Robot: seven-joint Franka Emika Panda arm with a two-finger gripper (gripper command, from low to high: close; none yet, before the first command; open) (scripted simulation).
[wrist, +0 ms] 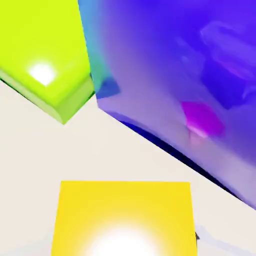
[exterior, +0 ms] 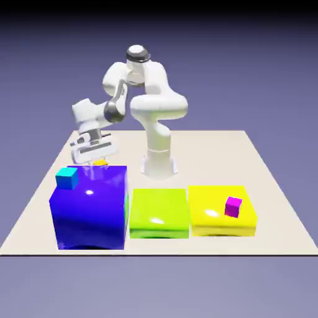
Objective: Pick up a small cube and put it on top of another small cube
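Blue block (exterior: 92, 208) nearest cam, far L, cyan cube (exterior: 67, 178) on top. Gripper (exterior: 99, 163) behind it, jaws clenched on yellow cube (wrist: 122, 217). Lime block (exterior: 159, 213) mid, yellow block (exterior: 221, 210) R w/ magenta cube (exterior: 233, 207) on top.

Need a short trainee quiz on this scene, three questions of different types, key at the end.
1. True or false: the magenta cube rests on the yellow block.

2. Which block is the cyan cube on?
A) the green block
B) the blue block
C) the yellow block

3. Fill in: the gripper is closed on the small ____ cube.

Key: 1. True. 2. B. 3. Orange-yellow; the small orange-yellow cube shows large at the bottom of the hand view, between where the fingers come in.
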